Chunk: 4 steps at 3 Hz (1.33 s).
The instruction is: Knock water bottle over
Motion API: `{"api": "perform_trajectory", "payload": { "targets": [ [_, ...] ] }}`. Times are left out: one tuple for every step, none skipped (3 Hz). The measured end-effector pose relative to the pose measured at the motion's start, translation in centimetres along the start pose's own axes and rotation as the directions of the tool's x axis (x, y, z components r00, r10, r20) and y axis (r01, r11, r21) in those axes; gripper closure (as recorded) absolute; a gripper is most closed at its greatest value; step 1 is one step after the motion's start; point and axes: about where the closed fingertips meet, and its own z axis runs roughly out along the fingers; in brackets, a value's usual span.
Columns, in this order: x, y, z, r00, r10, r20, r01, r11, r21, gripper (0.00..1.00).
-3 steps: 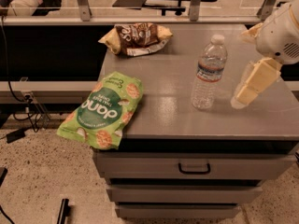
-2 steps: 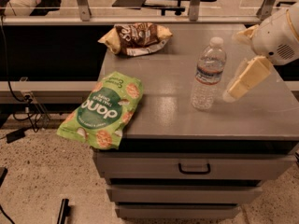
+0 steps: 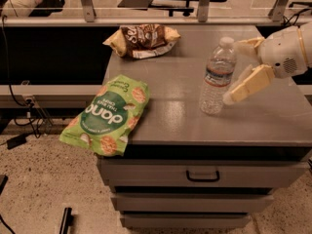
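The water bottle (image 3: 217, 77) stands upright on the grey cabinet top (image 3: 195, 116). It is clear and ribbed, with a white cap and a label band around its upper middle. My gripper (image 3: 237, 67) reaches in from the right edge and sits right next to the bottle's right side. Its two tan fingers are spread open. The near finger (image 3: 248, 84) points down-left toward the bottle's lower half; the far finger (image 3: 247, 44) is level with the cap. Nothing is held. I cannot tell whether a finger touches the bottle.
A green chips bag (image 3: 109, 113) lies on the cabinet's left front corner, hanging over the edge. A brown snack bag (image 3: 142, 39) lies at the back. Drawers (image 3: 202, 175) are below the top. A rail (image 3: 146, 13) runs behind.
My gripper has moved left, closing the gap to the bottle's right side. The bottle stays upright in the same spot.
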Motion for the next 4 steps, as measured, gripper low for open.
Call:
{"api": "perform_trajectory", "payload": {
  "targets": [
    [-0.30, 0.36, 0.87, 0.993, 0.009, 0.114, -0.007, 0.9998, -0.017, 0.00],
    [-0.44, 0.42, 1.45, 0.983, 0.021, 0.184, -0.017, 0.9996, -0.021, 0.15],
    [-0.73, 0.45, 1.65, 0.972, 0.025, 0.234, -0.019, 0.9995, -0.026, 0.38],
    [-0.95, 0.20, 1.26, 0.964, 0.034, 0.265, -0.030, 0.9994, -0.019, 0.61]
  ]
}}
